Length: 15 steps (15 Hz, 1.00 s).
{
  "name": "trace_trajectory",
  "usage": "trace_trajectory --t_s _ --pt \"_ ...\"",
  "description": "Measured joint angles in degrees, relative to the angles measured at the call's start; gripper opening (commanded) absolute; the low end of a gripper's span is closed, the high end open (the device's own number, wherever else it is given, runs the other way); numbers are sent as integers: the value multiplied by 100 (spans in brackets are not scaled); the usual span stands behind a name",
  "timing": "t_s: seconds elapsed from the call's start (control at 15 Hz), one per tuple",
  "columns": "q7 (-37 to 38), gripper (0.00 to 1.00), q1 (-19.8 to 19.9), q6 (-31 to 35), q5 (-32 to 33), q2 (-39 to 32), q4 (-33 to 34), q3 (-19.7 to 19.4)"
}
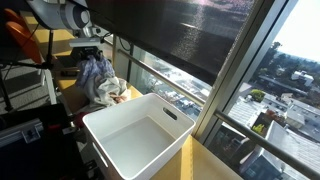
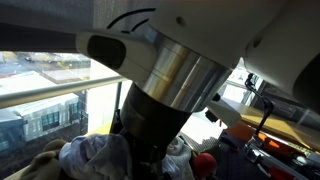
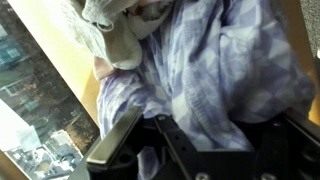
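My gripper is shut on a blue and white plaid cloth, which bunches up between the dark fingers. In an exterior view the gripper hangs over a pile of clothes, and the plaid cloth droops from it. A cream knitted garment lies just beyond the plaid cloth on the pile. Most of the other exterior view is filled by the arm, with only the pile showing low on the left.
A white plastic bin with handle slots stands next to the pile, against a tall window with a yellow sill. A light wooden table extends behind the pile. A red object lies near the clothes.
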State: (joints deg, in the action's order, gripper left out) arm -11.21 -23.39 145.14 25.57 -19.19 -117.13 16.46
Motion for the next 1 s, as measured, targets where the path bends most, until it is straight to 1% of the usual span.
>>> trace_trajectory --t_s 0.47,0.73,1.0 --pt "-281 0 62 -1156 -409 1857 -48 108" --pt "-436 0 119 -2036 -467 2921 13 108" --pt "-610 0 303 -2941 -464 3906 45 43"
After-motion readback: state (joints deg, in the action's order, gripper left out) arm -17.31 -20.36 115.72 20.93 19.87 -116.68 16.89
